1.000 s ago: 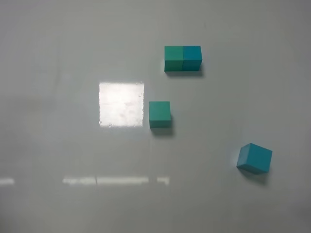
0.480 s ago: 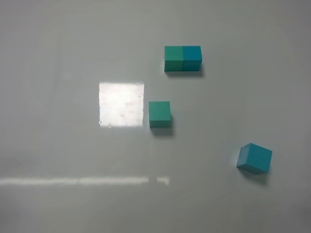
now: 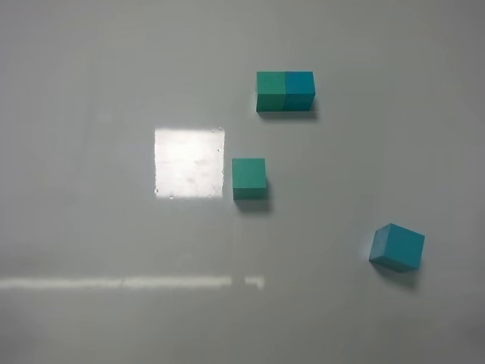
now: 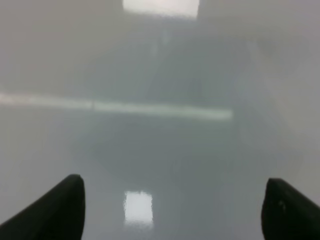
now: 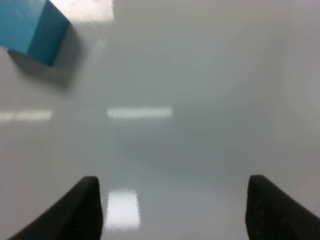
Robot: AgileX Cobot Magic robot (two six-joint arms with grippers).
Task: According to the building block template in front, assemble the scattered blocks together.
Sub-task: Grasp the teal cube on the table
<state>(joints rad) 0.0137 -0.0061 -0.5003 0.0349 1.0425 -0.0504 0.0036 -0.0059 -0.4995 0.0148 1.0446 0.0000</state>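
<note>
Grey table (image 3: 91, 227) bears template bar (image 3: 285, 92), green cube (image 3: 249, 178), blue cube (image 3: 397, 247).

The matte cyan-blue cube (image 5: 30, 26) is cut off by the right wrist view's edge and is slightly blurred.

The right gripper (image 5: 175, 205) is holding its two dark fingertips (image 5: 82, 212) wide apart over the glossy grey tabletop (image 5: 200, 75), with only bare surface showing between them. A cyan-blue cube (image 5: 30, 27) is sitting well beyond them, casting a soft shadow.
</note>
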